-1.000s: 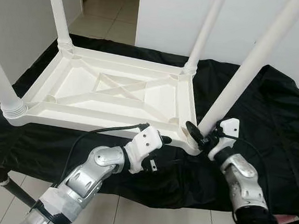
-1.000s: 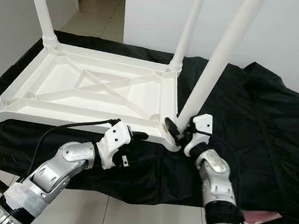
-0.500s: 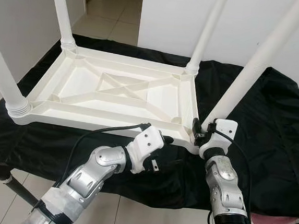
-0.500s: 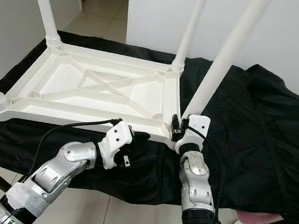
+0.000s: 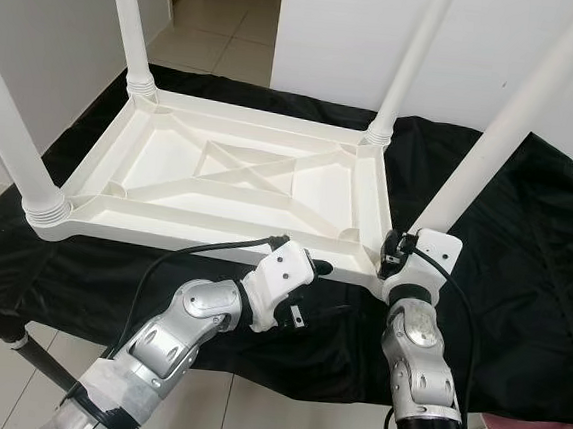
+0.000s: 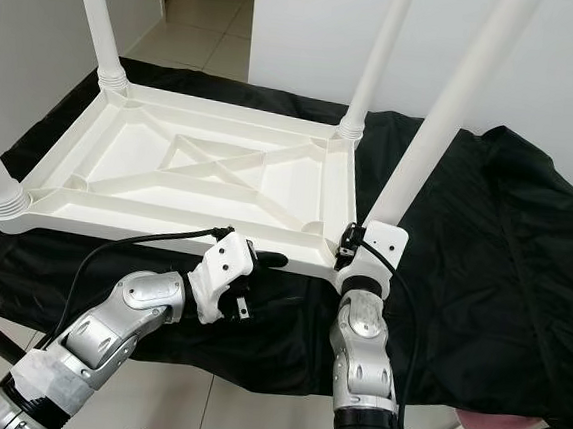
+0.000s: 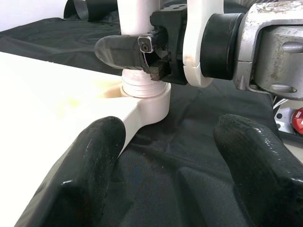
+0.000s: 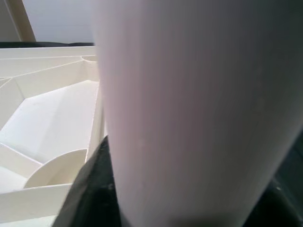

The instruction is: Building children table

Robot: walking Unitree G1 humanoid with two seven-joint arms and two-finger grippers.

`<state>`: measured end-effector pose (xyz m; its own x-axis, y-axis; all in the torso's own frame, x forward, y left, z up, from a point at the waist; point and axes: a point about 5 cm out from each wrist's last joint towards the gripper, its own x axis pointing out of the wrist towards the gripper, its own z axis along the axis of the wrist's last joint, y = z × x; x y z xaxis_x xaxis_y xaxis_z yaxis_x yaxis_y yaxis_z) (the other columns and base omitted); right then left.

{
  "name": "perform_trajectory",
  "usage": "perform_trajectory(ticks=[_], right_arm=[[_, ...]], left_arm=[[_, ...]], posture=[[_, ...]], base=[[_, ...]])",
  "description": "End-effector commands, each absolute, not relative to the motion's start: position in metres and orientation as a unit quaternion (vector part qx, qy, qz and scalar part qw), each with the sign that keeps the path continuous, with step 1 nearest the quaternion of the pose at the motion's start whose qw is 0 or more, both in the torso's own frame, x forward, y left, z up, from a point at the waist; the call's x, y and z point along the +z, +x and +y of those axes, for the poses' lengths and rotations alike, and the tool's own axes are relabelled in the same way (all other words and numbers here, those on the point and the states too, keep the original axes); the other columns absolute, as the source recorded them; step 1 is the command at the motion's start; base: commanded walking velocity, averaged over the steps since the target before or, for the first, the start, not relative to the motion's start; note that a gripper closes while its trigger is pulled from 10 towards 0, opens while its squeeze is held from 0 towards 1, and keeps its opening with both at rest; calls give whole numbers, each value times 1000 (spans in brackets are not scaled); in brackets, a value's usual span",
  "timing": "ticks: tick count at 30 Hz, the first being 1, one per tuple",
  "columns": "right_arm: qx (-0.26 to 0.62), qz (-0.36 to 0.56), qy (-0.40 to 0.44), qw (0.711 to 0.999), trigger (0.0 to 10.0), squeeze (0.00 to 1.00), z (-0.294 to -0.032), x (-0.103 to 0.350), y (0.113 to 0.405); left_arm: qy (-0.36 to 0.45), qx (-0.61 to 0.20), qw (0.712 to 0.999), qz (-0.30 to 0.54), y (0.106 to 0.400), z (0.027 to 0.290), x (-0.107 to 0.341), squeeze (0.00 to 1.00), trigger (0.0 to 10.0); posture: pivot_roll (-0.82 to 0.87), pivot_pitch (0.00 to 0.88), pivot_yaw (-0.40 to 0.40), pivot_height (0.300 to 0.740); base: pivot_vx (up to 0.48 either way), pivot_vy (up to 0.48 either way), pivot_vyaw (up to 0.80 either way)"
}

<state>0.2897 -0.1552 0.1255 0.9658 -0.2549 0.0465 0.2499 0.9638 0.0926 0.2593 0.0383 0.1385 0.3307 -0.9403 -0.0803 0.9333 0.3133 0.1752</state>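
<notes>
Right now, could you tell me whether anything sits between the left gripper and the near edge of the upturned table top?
Nothing visible does. The left gripper hangs open just short of the table top's near rim, over bare black cloth. The right gripper is beside it, shut on the near right leg at its socket.
</notes>
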Motion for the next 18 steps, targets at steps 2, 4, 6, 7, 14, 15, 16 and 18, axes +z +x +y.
perform_trajectory(ticks=[2,4,6,7,14,15,16,18], right_arm=[[-130,-36,71,988,10000,1000,-148,125,284],[-125,-42,71,989,10000,1000,-150,127,284],[-111,-48,73,990,10000,1000,-153,129,284],[-105,-50,71,991,10000,1000,-156,129,284],[-47,-52,55,996,10000,1000,-173,125,284],[-47,-52,55,996,10000,1000,-173,125,284],[-20,-54,44,997,10000,0,-176,124,284],[3,-56,41,998,10000,0,-179,123,285]], left_arm=[[95,-603,792,-13,255,36,137,0,10000],[95,-603,792,-13,255,36,137,0,10000],[94,-603,792,-13,255,35,137,0,10000],[94,-603,792,-13,255,35,137,0,10000],[93,-603,792,-14,255,35,137,0,10000],[93,-603,792,-14,255,35,137,0,10000],[93,-603,792,-14,255,35,138,0,10000],[93,-603,792,-14,255,35,138,0,10000]], posture=[[4,0,-71,740],[3,0,-71,740],[2,0,-72,740],[0,0,-74,740],[-4,0,-73,740],[-4,0,-73,740],[-6,0,-70,740],[-7,0,-69,740]], base=[[0,0,0],[0,0,0],[0,0,0],[0,0,0],[0,0,0],[0,0,0],[0,0,0],[0,0,0]])
